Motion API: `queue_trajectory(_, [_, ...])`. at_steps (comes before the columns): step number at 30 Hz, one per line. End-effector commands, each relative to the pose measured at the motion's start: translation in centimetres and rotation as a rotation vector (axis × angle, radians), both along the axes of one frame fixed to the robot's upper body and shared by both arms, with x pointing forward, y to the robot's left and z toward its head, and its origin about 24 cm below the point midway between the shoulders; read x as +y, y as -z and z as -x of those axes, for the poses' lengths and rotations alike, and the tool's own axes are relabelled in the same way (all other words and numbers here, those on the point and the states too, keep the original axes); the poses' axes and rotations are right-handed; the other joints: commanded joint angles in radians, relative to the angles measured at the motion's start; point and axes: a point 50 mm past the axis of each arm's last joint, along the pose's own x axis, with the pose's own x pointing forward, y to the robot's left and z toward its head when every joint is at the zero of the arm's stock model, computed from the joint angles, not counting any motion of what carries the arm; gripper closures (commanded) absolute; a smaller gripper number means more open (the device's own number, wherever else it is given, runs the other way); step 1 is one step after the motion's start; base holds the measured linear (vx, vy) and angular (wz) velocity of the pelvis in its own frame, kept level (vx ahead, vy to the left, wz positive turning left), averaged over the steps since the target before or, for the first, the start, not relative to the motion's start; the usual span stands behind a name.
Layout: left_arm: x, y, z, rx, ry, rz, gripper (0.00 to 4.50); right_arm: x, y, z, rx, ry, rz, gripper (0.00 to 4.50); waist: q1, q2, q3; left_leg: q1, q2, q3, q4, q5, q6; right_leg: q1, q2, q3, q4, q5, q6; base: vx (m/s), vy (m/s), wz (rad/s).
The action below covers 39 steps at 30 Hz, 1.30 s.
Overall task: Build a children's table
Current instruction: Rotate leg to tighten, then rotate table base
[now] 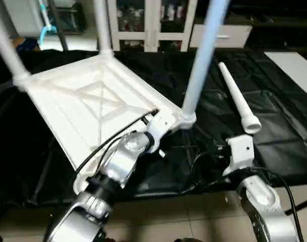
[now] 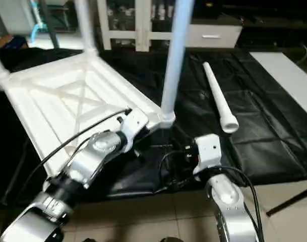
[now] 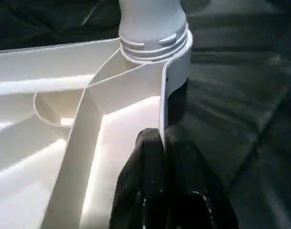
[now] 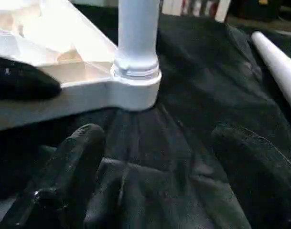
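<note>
White X-ribbed table top [image 1: 87,108] and white legs [image 1: 239,98] on black sheet [image 1: 274,131]; black end effector fingers [image 4: 76,157].

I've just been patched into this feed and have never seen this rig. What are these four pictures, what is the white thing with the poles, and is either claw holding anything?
You are looking through a two-armed humanoid robot. Two pictures come from its head, looking down over its silver forearms; the other two come from cameras on its wrists, looking along the black fingers.

The white thing is a children's table top lying upside down on a black sheet, ribbed underside up. Three legs stand in its corner sockets; the nearest leg rises beside the left arm. A fourth leg lies loose on the sheet to the right.

The left gripper is shut on the table top's rim, just beside the nearest corner socket. The right gripper is open and holds nothing; it hovers over the sheet, facing that same corner. The fourth corner, nearest the robot, is partly hidden behind the left arm.
</note>
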Motion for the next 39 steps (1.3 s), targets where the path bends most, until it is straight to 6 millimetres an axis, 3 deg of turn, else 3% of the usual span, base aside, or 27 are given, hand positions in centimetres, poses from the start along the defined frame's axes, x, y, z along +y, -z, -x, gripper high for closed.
queue_trajectory(1, [-1.0, -2.9, -1.0, -0.105, -0.020, 0.137, 4.50, 0.5, -0.5, -0.2, -0.007, -0.005, 0.005, 0.55, 0.009, -0.006, -0.071, 0.003, -0.003, 0.001, -0.070, -0.288, 0.038, 0.052, -0.030, 0.022, -0.088, -0.297, -0.142, 0.000, 0.000, 0.00])
queue_trajectory(2, [-2.5, -4.5, -1.2, -0.183, -0.025, 0.272, 4.50, 0.8, -0.3, -0.2, 0.012, -0.017, 0.016, 0.55, 0.013, -0.004, -0.073, 0.000, -0.001, 0.000, -0.070, -0.257, 0.050, 0.055, -0.028, 0.021, -0.082, -0.235, -0.165, 0.000, 0.000, 0.00])
queue_trajectory(5, [-2.9, -4.9, -1.2, -0.172, -0.024, 0.344, 4.50, 0.9, -0.2, -0.2, 0.022, -0.018, 0.023, 0.55, 0.029, -0.001, -0.080, 0.003, 0.006, 0.002, -0.062, -0.180, 0.083, 0.059, -0.032, 0.021, -0.065, -0.088, -0.223, 0.000, 0.000, 0.00])
queue_trajectory(6, [-3.0, -4.9, -1.3, -0.135, -0.009, 0.371, 4.18, 0.9, -0.2, -0.2, 0.026, -0.017, 0.025, 0.51, 0.028, -0.003, -0.079, 0.001, 0.006, 0.004, -0.062, -0.172, 0.089, 0.059, -0.031, 0.021, -0.064, -0.071, -0.228, 0.000, 0.000, 0.00])
queue_trajectory(7, [-2.9, -4.8, -1.4, -0.107, -0.006, 0.383, 4.18, 0.9, -0.2, -0.2, 0.031, -0.020, 0.029, 0.51, 0.032, -0.009, -0.077, 0.001, 0.004, 0.006, -0.062, -0.163, 0.096, 0.062, -0.032, 0.020, -0.062, -0.071, -0.230, 0.000, 0.000, 0.00])
queue_trajectory(9, [-2.7, -4.9, -1.5, -0.107, -0.012, 0.379, 4.10, 1.0, -0.1, -0.3, 0.037, -0.026, 0.037, 0.51, 0.034, -0.010, -0.070, 0.005, 0.003, 0.010, -0.064, -0.182, 0.103, 0.060, -0.033, 0.021, -0.068, -0.134, -0.217, 0.000, 0.000, 0.00])
queue_trajectory(14, [-1.7, -5.7, -2.1, -0.178, -0.002, 0.381, 3.70, 1.3, -0.1, -0.4, 0.048, -0.047, 0.037, 0.51, 0.037, -0.007, -0.069, 0.013, 0.005, 0.008, -0.070, -0.235, 0.072, 0.057, -0.034, 0.022, -0.079, -0.247, -0.176, 0.000, 0.000, 0.00])
queue_trajectory(16, [-0.6, -6.3, -1.8, -0.216, 0.072, 0.357, 3.57, 1.5, -0.1, -0.4, 0.048, -0.064, 0.034, 0.51, 0.041, -0.008, -0.069, 0.014, 0.005, 0.006, -0.072, -0.243, 0.067, 0.056, -0.036, 0.021, -0.078, -0.264, -0.167, 0.000, 0.000, 0.00])
queue_trajectory(17, [0.1, -6.6, -1.6, -0.237, 0.127, 0.336, 3.57, 1.7, -0.2, -0.5, 0.047, -0.075, 0.032, 0.51, 0.036, -0.007, -0.067, 0.008, 0.006, 0.006, -0.075, -0.243, 0.065, 0.056, -0.036, 0.022, -0.077, -0.267, -0.166, 0.000, 0.000, 0.00])
queue_trajectory(18, [2.0, -6.9, -0.9, -0.249, 0.228, 0.265, 3.57, 1.8, -0.3, -0.5, 0.045, -0.094, 0.022, 0.51, 0.040, -0.008, -0.070, 0.011, 0.012, 0.002, -0.078, -0.241, 0.058, 0.058, -0.042, 0.022, -0.071, -0.261, -0.171, 0.000, 0.000, 0.00])
queue_trajectory(19, [5.2, -6.9, 0.6, -0.202, 0.366, 0.149, 3.57, 2.1, -0.4, -0.5, 0.041, -0.120, 0.008, 0.51, 0.034, -0.007, -0.069, 0.005, 0.012, 0.002, -0.080, -0.233, 0.057, 0.060, -0.040, 0.023, -0.067, -0.251, -0.170, 0.000, 0.000, 0.00])
queue_trajectory(20, [5.9, -6.9, 1.0, -0.179, 0.392, 0.127, 3.57, 2.1, -0.5, -0.5, 0.040, -0.125, 0.005, 0.51, 0.023, 0.001, -0.068, -0.003, 0.015, -0.005, -0.090, -0.230, 0.046, 0.064, -0.043, 0.022, -0.056, -0.255, -0.165, 0.000, 0.000, 0.00])
queue_trajectory(21, [8.1, -6.7, 2.3, -0.100, 0.463, 0.069, 3.57, 2.3, -0.5, -0.5, 0.040, -0.139, -0.004, 0.51, 0.018, -0.001, -0.068, 0.008, 0.014, -0.003, -0.086, -0.246, 0.027, 0.058, -0.039, 0.019, -0.057, -0.266, -0.162, 0.000, 0.000, 0.00])
queue_trajectory(22, [8.2, -6.7, 2.4, -0.096, 0.465, 0.066, 3.57, 2.3, -0.5, -0.5, 0.040, -0.139, -0.005, 0.51, 0.015, 0.007, -0.068, 0.024, 0.014, 0.005, -0.081, -0.249, 0.022, 0.044, -0.033, 0.025, -0.058, -0.238, -0.181, 0.000, 0.000, 0.00])
queue_trajectory(23, [9.9, -6.6, 3.3, -0.033, 0.492, 0.018, 3.57, 2.4, -0.5, -0.5, 0.042, -0.156, -0.006, 0.51, 0.015, 0.001, -0.066, 0.023, 0.012, 0.005, -0.081, -0.251, 0.015, 0.044, -0.030, 0.024, -0.054, -0.227, -0.186, 0.000, 0.000, 0.00])
queue_trajectory(24, [12.3, -6.5, 4.6, 0.048, 0.518, -0.068, 3.57, 2.7, -0.5, -0.6, 0.045, -0.179, -0.005, 0.51, 0.023, -0.003, -0.064, 0.030, 0.015, 0.009, -0.083, -0.265, 0.014, 0.039, -0.031, 0.025, -0.055, -0.235, -0.195, 0.000, 0.000, 0.00])
queue_trajectory(25, [12.8, -6.5, 4.9, 0.070, 0.521, -0.082, 3.57, 2.7, -0.5, -0.7, 0.046, -0.183, -0.006, 0.51, 0.022, 0.002, -0.062, 0.028, 0.015, 0.008, -0.087, -0.275, 0.013, 0.040, -0.031, 0.027, -0.052, -0.244, -0.196, 0.000, 0.000, 0.00])
queue_trajectory(26, [14.3, -6.5, 5.9, 0.136, 0.530, -0.119, 3.57, 2.9, -0.4, -0.8, 0.047, -0.195, -0.010, 0.51, 0.022, 0.000, -0.059, 0.028, 0.015, 0.006, -0.091, -0.289, 0.002, 0.040, -0.030, 0.025, -0.050, -0.267, -0.188, 0.000, 0.000, 0.00])
queue_trajectory(27, [14.6, -6.6, 6.1, 0.148, 0.525, -0.128, 3.57, 3.0, -0.4, -0.9, 0.047, -0.199, -0.008, 0.51, 0.021, 0.003, -0.058, 0.030, 0.015, 0.007, -0.092, -0.298, -0.004, 0.038, -0.029, 0.026, -0.052, -0.272, -0.185, 0.000, 0.000, 0.00])
queue_trajectory(28, [15.2, -6.7, 6.4, 0.165, 0.519, -0.142, 3.57, 3.0, -0.5, -1.0, 0.047, -0.206, -0.006, 0.51, 0.025, 0.001, -0.053, 0.043, 0.015, 0.011, -0.094, -0.340, -0.021, 0.026, -0.026, 0.029, -0.059, -0.301, -0.180, 0.000, 0.000, 0.00])
queue_trajectory(29, [16.5, -6.9, 7.1, 0.204, 0.495, -0.186, 3.57, 3.2, -0.5, -1.2, 0.046, -0.222, -0.002, 0.51, 0.025, -0.003, -0.052, 0.044, 0.016, 0.012, -0.095, -0.352, -0.026, 0.025, -0.026, 0.030, -0.060, -0.309, -0.177, 0.000, 0.000, 0.00])
queue_trajectory(30, [17.1, -7.1, 7.4, 0.227, 0.489, -0.211, 3.57, 3.3, -0.5, -1.3, 0.046, -0.229, -0.003, 0.51, 0.027, -0.010, -0.052, 0.039, 0.015, 0.010, -0.097, -0.364, -0.034, 0.030, -0.030, 0.030, -0.059, -0.329, -0.167, 0.000, 0.000, 0.00])
queue_trajectory(31, [17.5, -7.2, 7.8, 0.253, 0.489, -0.223, 3.57, 3.3, -0.5, -1.3, 0.045, -0.235, -0.001, 0.51, 0.028, -0.008, -0.052, 0.036, 0.014, 0.008, -0.099, -0.370, -0.041, 0.032, -0.031, 0.031, -0.057, -0.344, -0.153, 0.000, 0.000, 0.00])
queue_trajectory(33, [18.3, -7.5, 8.8, 0.313, 0.499, -0.236, 3.57, 3.3, -0.6, -1.5, 0.045, -0.243, 0.001, 0.51, 0.028, -0.007, -0.051, 0.039, 0.013, 0.008, -0.100, -0.378, -0.048, 0.027, -0.030, 0.032, -0.059, -0.346, -0.147, 0.000, 0.000, 0.00])
queue_trajectory(34, [18.5, -7.7, 9.4, 0.348, 0.507, -0.238, 3.57, 3.3, -0.5, -1.5, 0.046, -0.247, 0.002, 0.51, 0.029, -0.015, -0.052, 0.040, 0.013, 0.007, -0.100, -0.387, -0.055, 0.029, -0.033, 0.032, -0.057, -0.352, -0.144, 0.000, 0.000, 0.00])
queue_trajectory(36, [18.8, -7.7, 10.7, 0.427, 0.538, -0.259, 3.57, 3.3, -0.5, -1.6, 0.047, -0.255, 0.007, 0.51, 0.030, -0.019, -0.050, 0.041, 0.014, 0.007, -0.101, -0.396, -0.057, 0.027, -0.032, 0.033, -0.061, -0.359, -0.140, 0.000, 0.000, 0.00])
queue_trajectory(39, [18.8, -7.1, 11.7, 0.485, 0.564, -0.287, 3.57, 3.3, -0.5, -1.7, 0.048, -0.261, 0.009, 0.51, 0.029, -0.021, -0.048, 0.038, 0.014, 0.005, -0.103, -0.417, -0.060, 0.027, -0.033, 0.033, -0.063, -0.389, -0.129, 0.000, 0.000, 0.00])
